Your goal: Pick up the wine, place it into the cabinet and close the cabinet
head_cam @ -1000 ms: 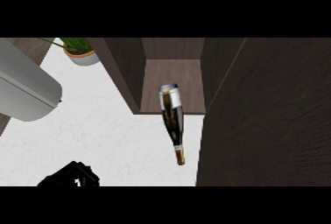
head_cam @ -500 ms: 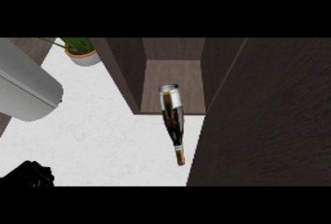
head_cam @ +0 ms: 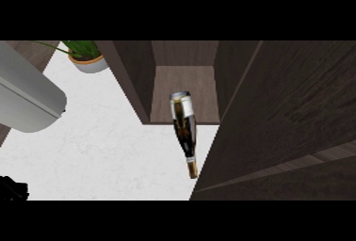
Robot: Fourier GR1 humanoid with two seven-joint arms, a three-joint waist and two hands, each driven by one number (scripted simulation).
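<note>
1. The wine bottle [head_cam: 183, 132] lies half inside the open cabinet [head_cam: 182, 80], base on the shelf, neck sticking out over the worktop [head_cam: 104, 141].
2. Its long axis runs front to back.
3. The left hand [head_cam: 11, 189] shows at the lower left corner, well apart from the bottle; its fingers cannot be made out.
4. The cabinet door [head_cam: 292, 122] stands open at right.

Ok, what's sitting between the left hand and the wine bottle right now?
Nothing: in the head view only bare white counter lies between the left hand at the lower-left edge and the wine bottle.
</note>
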